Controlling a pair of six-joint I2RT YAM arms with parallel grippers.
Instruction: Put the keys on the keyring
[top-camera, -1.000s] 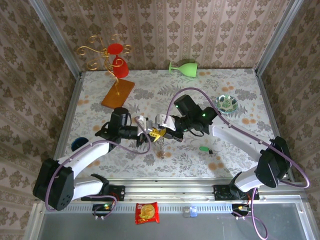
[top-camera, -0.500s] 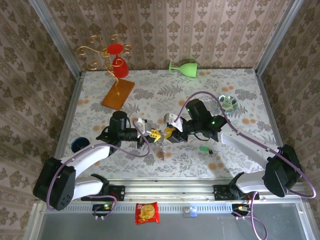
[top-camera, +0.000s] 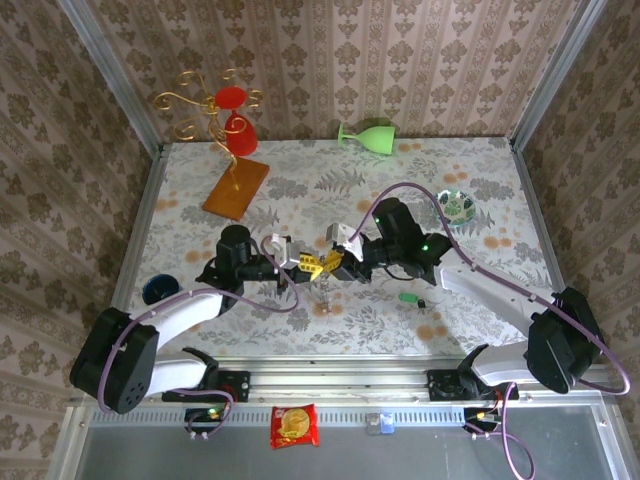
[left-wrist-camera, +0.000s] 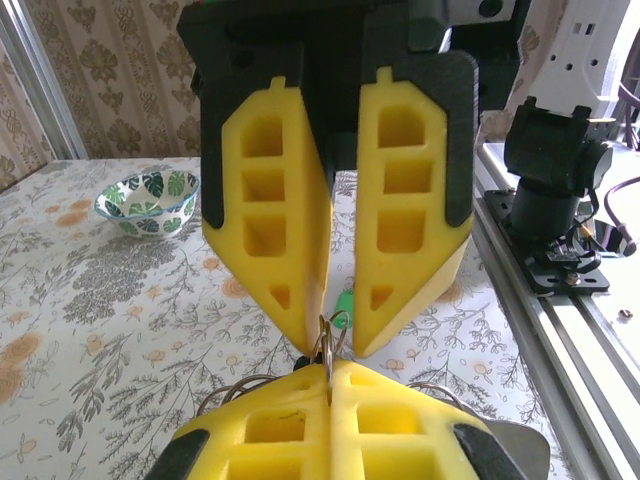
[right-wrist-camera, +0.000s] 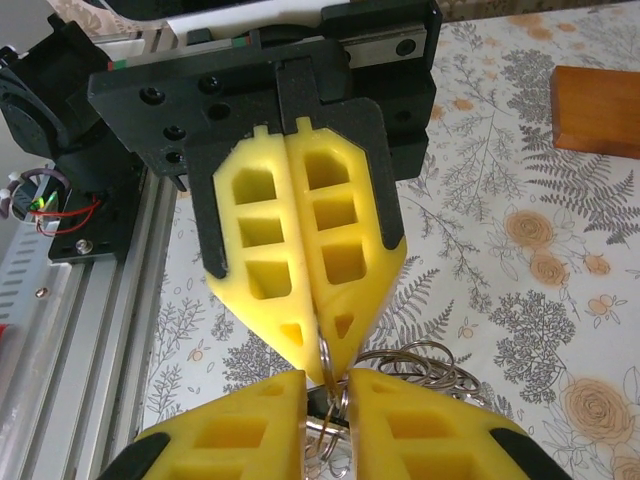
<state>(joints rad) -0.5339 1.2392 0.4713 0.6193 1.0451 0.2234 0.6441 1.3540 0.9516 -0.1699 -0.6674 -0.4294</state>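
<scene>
My two grippers meet tip to tip above the middle of the table. The left gripper (top-camera: 303, 264) (left-wrist-camera: 330, 372) is shut on the keyring (right-wrist-camera: 425, 362), a bunch of thin wire loops; one ring sticks up from its pads. My right gripper (top-camera: 333, 263) (right-wrist-camera: 328, 380) stands narrowly open with that ring between its fingers (left-wrist-camera: 290, 250). Something small and silvery (top-camera: 322, 292) hangs under the grippers. The green-headed key (top-camera: 408, 298) (left-wrist-camera: 345, 302) lies on the table to the right, beside a small dark piece (top-camera: 422, 303).
A patterned bowl (top-camera: 455, 207) (left-wrist-camera: 148, 200) sits at the back right. A green goblet (top-camera: 367, 134) lies at the far edge. A wire stand with a red goblet on a wooden base (top-camera: 237, 187) stands back left. A blue object (top-camera: 158, 290) is near the left edge.
The right arm drew back to the right and its gripper went from shut to narrowly open around the ring. The left gripper kept its grip and shifted slightly.
</scene>
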